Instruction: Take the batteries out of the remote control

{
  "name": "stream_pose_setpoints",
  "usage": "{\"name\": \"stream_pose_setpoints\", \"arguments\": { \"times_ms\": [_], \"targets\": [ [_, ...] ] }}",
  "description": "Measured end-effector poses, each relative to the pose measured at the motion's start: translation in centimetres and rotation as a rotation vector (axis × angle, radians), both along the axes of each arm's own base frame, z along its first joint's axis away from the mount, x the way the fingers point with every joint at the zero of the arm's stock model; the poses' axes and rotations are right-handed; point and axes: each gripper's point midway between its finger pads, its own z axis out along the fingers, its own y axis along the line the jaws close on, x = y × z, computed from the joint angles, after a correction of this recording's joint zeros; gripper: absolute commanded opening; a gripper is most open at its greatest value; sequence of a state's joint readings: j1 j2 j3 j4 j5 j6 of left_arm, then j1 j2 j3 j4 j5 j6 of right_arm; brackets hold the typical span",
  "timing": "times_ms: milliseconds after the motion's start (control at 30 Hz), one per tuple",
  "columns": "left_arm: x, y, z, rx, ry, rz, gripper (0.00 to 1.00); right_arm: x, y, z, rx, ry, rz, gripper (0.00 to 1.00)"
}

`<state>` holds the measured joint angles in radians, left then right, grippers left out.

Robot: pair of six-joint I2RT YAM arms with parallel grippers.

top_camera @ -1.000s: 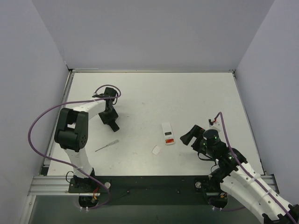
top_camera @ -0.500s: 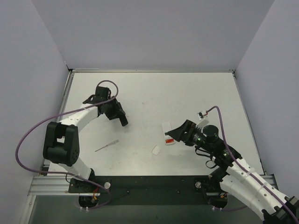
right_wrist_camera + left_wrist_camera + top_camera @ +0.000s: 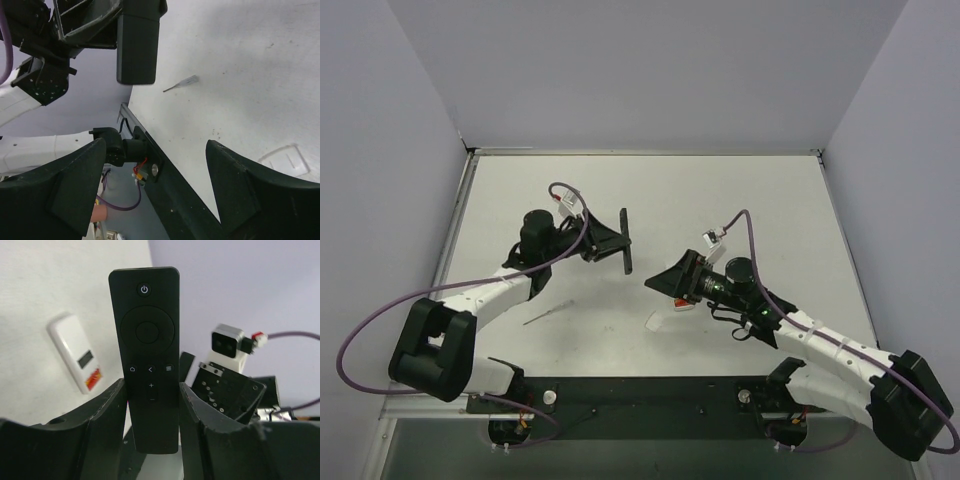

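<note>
The slim black remote point(image 3: 624, 241) is held off the table by my left gripper point(image 3: 608, 242), which is shut on its middle. In the left wrist view the remote point(image 3: 148, 340) shows its button face between the fingers point(image 3: 107, 415). My right gripper point(image 3: 667, 281) is open and empty, just right of the remote and pointing at it. In the right wrist view the remote point(image 3: 138, 45) hangs at the top, ahead of the spread fingers point(image 3: 70, 180). No batteries show in any view.
A white device with a red label point(image 3: 680, 303) lies partly under my right gripper; it also shows in the left wrist view point(image 3: 75, 352). A small white square point(image 3: 654, 321) lies in front of it. A thin tool point(image 3: 548, 312) lies at the left.
My left arm has swung right toward the table's middle, carrying the remote. My right arm has reached left over the white device toward the remote.
</note>
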<state>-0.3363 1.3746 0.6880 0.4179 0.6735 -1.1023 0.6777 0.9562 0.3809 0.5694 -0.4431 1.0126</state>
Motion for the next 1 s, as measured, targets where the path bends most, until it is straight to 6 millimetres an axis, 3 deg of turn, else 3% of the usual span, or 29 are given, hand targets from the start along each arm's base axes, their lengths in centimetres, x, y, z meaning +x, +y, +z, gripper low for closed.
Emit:
{"name": "stream_pose_setpoints", "arguments": {
  "times_ms": [200,400,533,700,800,833,933,1000],
  "targets": [
    [-3.6,-3.5,3.0,-0.147,-0.05,-0.13,0.0,0.2,3.0,1.8,0.065,-0.023,0.059,0.73],
    [-4.5,-4.1,4.5,-0.205,-0.084,-0.157,0.0,1.0,4.1,3.0,0.11,-0.044,0.064,0.62],
    [-4.7,-4.0,4.5,-0.216,-0.078,-0.156,0.0,1.1,4.2,3.3,0.122,-0.057,0.061,0.39],
    [-4.9,-4.0,4.6,-0.227,-0.082,-0.151,0.02,0.9,4.1,4.1,0.134,-0.085,0.046,0.23],
    [-4.9,-4.0,5.1,-0.235,-0.098,-0.151,0.18,0.9,3.9,4.5,0.137,-0.107,0.039,0.09],
    [-4.9,-4.0,5.1,-0.236,-0.1,-0.151,0.33,0.9,3.9,4.6,0.134,-0.111,0.038,0.0],
    [-5.0,-4.1,5.0,-0.232,-0.1,-0.154,0.56,0.8,3.8,4.4,0.122,-0.113,0.04,0.0],
    [-5.1,-4.2,4.8,-0.221,-0.098,-0.158,0.63,0.6,3.7,4.2,0.107,-0.114,0.042,0.0]
  ]
}}
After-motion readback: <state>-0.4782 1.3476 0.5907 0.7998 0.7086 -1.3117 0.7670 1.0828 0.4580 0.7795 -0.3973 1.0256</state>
